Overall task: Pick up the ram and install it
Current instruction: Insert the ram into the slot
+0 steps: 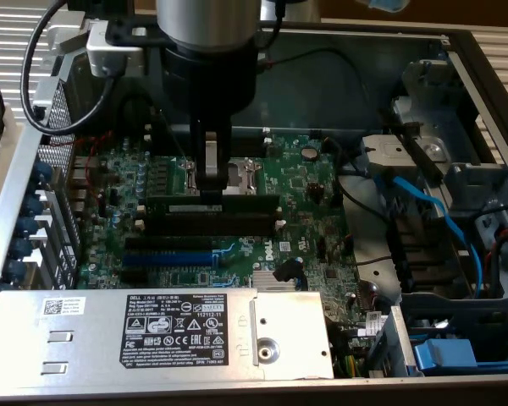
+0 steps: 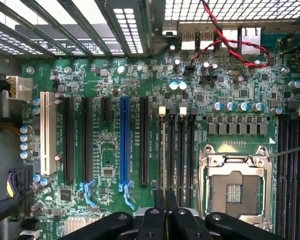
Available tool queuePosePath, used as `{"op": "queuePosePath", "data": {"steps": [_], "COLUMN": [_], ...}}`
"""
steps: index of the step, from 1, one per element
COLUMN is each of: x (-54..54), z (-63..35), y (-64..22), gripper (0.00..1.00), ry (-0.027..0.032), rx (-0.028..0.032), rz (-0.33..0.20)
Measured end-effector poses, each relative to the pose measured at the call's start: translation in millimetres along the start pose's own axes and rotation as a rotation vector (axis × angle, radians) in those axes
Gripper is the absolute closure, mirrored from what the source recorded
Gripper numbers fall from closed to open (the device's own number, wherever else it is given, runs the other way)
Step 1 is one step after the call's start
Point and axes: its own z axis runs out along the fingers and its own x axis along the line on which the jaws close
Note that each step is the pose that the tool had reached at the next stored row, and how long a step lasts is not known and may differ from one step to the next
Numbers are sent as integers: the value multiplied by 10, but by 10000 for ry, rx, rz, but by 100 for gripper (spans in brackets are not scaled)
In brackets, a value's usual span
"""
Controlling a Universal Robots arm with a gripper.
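Note:
The ram (image 1: 212, 205) is a long dark stick with a white label. It stands on edge along the memory slots beside the CPU socket, on the green motherboard (image 1: 305, 182). My gripper (image 1: 210, 179) comes straight down on the stick's middle, its fingers shut on the ram's top edge. In the wrist view the ram (image 2: 163, 150) appears edge-on as a thin line over the black memory slots (image 2: 181, 150). There the gripper (image 2: 165, 202) has its two black fingers pinched together on it. Whether the stick is fully seated I cannot tell.
The silver CPU socket (image 2: 235, 185) lies right beside the memory slots. Blue (image 2: 124, 145) and black expansion slots sit on the other side. A labelled power supply (image 1: 169, 330) borders the board's near edge. Blue cables (image 1: 432, 211) and drive cages stand at the exterior view's right.

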Motion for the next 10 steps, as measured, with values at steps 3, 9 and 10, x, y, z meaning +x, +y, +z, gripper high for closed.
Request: {"op": "queuePosePath", "data": {"steps": [3, 9, 10], "x": [0, 15, 14], "z": [17, 57, 64], "y": [16, 14, 13], "gripper": [88, 88, 88], "ry": [1, 3, -1], "rx": [-1, -2, 1], "rz": [0, 0, 0]}}
